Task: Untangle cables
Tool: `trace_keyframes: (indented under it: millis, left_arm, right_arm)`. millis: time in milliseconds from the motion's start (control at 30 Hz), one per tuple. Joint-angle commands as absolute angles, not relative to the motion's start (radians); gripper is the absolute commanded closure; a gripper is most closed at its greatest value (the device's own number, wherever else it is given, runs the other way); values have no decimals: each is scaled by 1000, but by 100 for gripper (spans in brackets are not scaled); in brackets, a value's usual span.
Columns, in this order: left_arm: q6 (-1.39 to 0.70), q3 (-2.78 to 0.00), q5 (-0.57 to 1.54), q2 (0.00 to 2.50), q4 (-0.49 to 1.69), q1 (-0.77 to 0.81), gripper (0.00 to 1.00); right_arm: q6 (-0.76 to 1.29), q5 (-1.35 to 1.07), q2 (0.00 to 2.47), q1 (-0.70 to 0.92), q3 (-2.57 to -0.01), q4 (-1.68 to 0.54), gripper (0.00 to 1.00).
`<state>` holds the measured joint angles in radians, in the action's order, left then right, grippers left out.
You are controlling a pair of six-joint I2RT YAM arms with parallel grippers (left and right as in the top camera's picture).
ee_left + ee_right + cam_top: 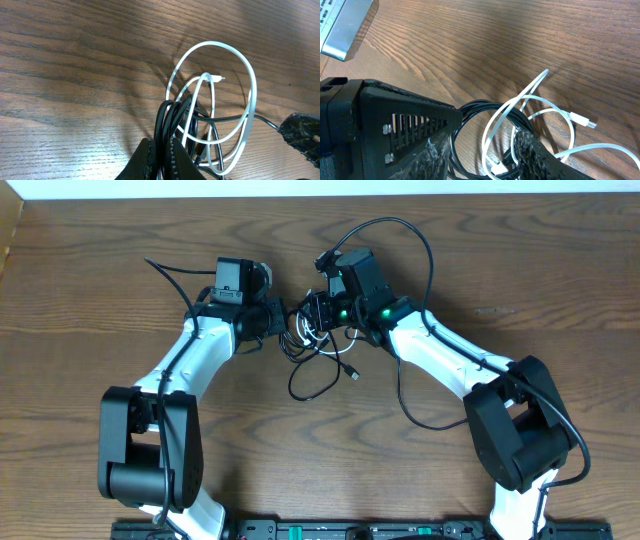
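Toward twelve o'clock, left gripper [160, 150] pinches black cable [167, 117] as anchor; right gripper [489, 125], spread, straddles white cable [540, 77] loops.

Robotics lab workbench, so judged from: wood-grain table [80, 380]; left arm [190, 365] and right arm [440, 355], both white-and-black robot arms, based at a black rail [330, 531] along the near edge; green indicator lights [384, 313] lit.

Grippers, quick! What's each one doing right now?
Left gripper: closed, pinching the black cable.
Right gripper: open, the white cable loose between its fingers.
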<state>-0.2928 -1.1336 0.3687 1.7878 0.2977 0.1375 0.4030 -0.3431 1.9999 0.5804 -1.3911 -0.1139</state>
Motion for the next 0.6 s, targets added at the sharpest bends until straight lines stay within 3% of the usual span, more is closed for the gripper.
trace_keyframes:
  millis: [0, 467, 533, 567]
  left_arm:
    - [-294, -1134, 377, 1800, 296, 137, 93]
    - [-294, -1134, 377, 1800, 294, 137, 92]
    - [-294, -1134, 377, 1800, 294, 137, 92]
    - [-294, -1134, 377, 1800, 294, 137, 92]
  right_arm:
    - [415, -337, 2017, 590, -1393, -108, 60]
    - [486, -376, 2126, 596, -1393, -17, 58]
    - [486, -374, 2128, 597, -1393, -13, 70]
    - [486, -373, 2128, 597, -1393, -9, 92]
